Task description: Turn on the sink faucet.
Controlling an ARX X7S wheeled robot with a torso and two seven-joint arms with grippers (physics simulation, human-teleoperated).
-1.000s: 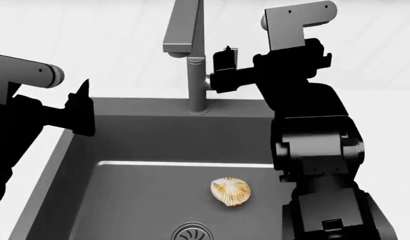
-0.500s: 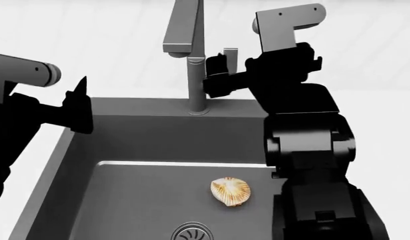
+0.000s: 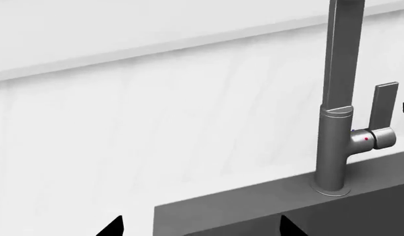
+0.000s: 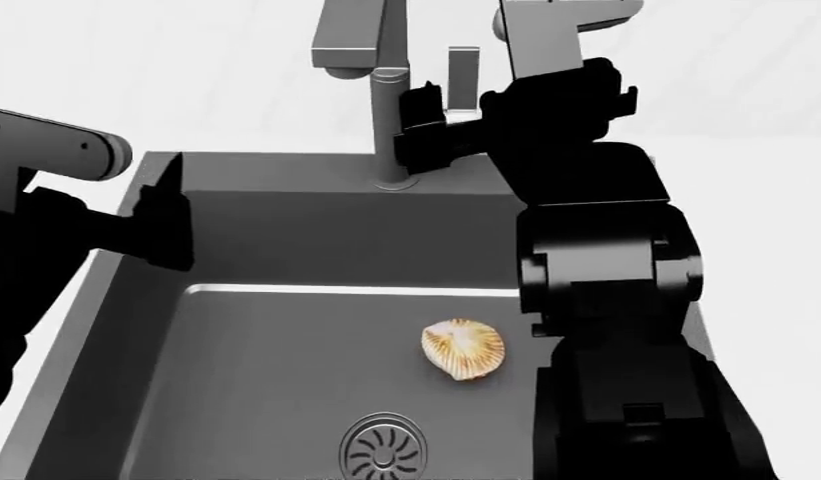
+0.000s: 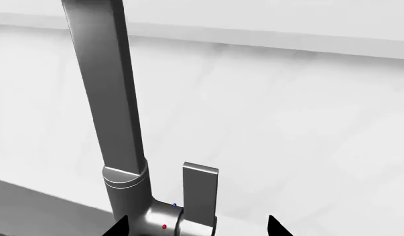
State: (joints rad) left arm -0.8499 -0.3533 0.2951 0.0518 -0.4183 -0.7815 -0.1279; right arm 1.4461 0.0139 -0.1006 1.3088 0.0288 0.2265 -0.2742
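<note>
The grey sink faucet (image 4: 390,120) stands at the back rim of the sink (image 4: 263,175), its flat spout (image 4: 350,40) reaching forward. Its flat lever handle (image 4: 462,68) stands upright on the post's right side. My right gripper (image 4: 420,130) is open right beside the post. In the right wrist view the lever (image 5: 200,194) and its round hub sit between the two open fingertips of the right gripper (image 5: 196,227), and I see no contact. My left gripper (image 4: 163,215) hangs open over the sink's left rim, far from the faucet (image 3: 336,123) and lever (image 3: 384,105), with nothing between its fingers (image 3: 200,228).
A tan scallop shell (image 4: 462,350) lies on the basin floor, with the round slotted drain (image 4: 383,447) in front of it. White counter and wall (image 4: 183,70) surround the sink. My right arm's black links (image 4: 604,300) cover the sink's right side.
My right gripper has moved left, closer to the faucet post, and the lever now shows above it. The whole scene has shifted in the head view. The left arm has hardly moved.
</note>
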